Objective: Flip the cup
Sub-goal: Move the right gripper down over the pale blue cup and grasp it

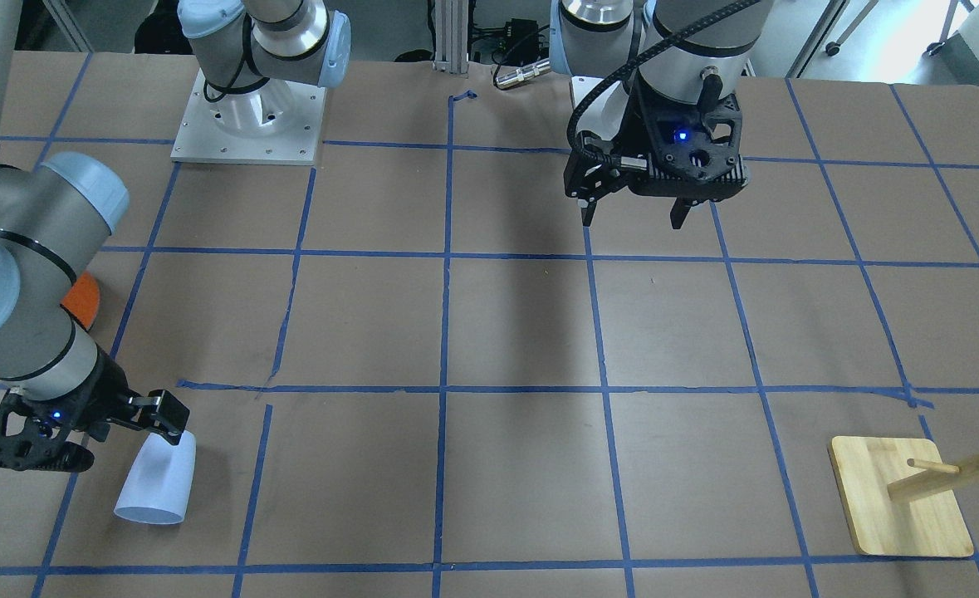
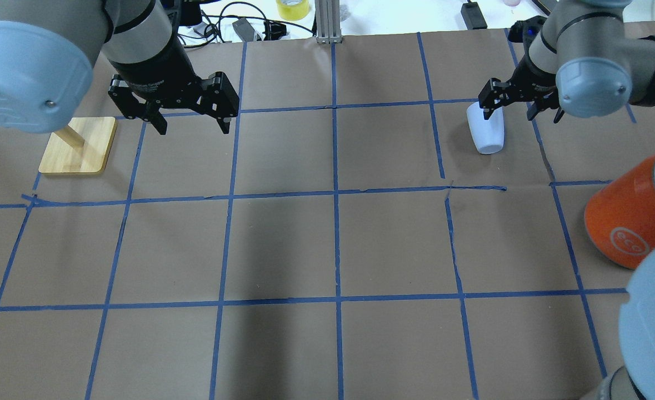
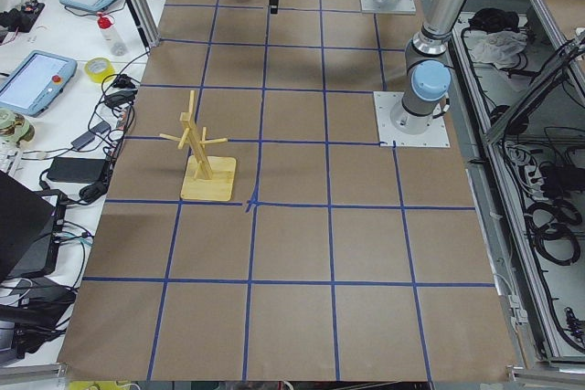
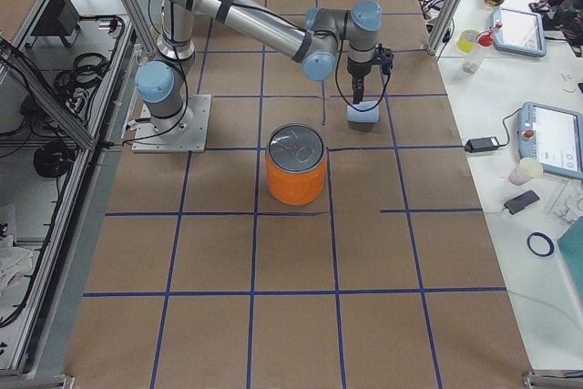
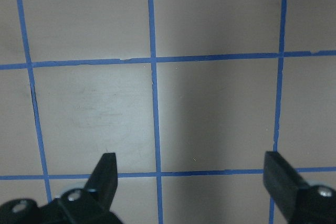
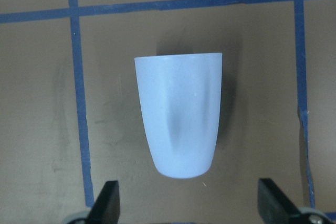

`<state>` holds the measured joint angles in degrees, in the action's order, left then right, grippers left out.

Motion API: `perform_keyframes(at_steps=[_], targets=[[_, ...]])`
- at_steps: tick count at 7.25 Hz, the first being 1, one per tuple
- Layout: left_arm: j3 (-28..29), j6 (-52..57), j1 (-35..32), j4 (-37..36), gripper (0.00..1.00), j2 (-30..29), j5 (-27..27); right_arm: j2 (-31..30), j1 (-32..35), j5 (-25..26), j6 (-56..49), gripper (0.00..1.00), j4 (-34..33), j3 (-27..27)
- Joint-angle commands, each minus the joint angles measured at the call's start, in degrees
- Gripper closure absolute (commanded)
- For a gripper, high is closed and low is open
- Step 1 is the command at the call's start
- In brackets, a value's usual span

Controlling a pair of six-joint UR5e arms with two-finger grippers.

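At the narrow end of the cup (image 6: 178,114), we hold the right gripper (image 6: 189,200) wide open and empty, poised for the flipping grasp; the left gripper (image 5: 191,177) hangs open, empty.

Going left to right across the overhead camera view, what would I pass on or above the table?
wooden stand → left gripper → cup → orange canister

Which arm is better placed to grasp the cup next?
Right. The right pincer is open right at the cup, spread wider than it. The left pincer, also open, hovers far off near the wooden stand.
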<state>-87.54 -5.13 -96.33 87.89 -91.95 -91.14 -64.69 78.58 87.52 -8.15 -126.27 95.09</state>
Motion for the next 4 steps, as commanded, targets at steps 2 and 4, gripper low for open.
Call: perform_keyframes(at_steps=[2, 4], targets=[[0.1, -0.1, -0.1, 0.0, 0.00, 0.0, 0.2, 5.2, 0.0, -0.1, 0.0, 0.05, -4.3, -0.5], [0.1, -0.1, -0.1, 0.0, 0.00, 0.0, 0.3, 7.2, 0.1, -0.3, 0.0, 0.05, -6.5, -0.9]])
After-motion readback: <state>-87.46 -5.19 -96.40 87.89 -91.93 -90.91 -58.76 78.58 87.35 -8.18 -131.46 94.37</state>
